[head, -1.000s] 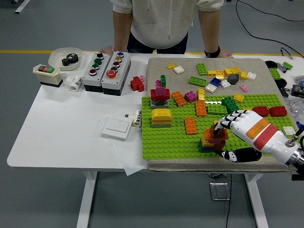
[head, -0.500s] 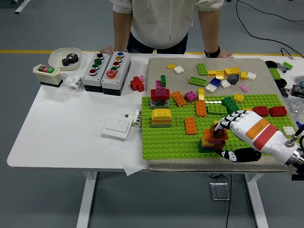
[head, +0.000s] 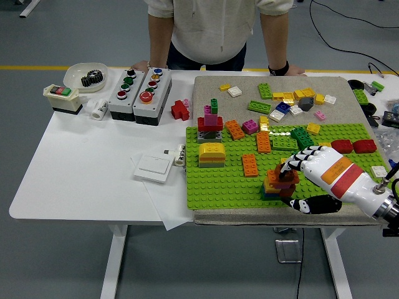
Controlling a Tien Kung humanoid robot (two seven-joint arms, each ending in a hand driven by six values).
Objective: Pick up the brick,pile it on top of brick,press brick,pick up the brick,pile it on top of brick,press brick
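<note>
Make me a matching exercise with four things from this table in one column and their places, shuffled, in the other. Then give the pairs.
Things:
1. right hand
2. gear
3. white switch
4. red cross brick

Places:
A. in the white dish at the far left
B. on the bare table just right of the button boxes
C. at the brick stack on the green baseplate
D. on paper left of the baseplate

Pairs: 1-C, 2-A, 3-D, 4-B
</note>
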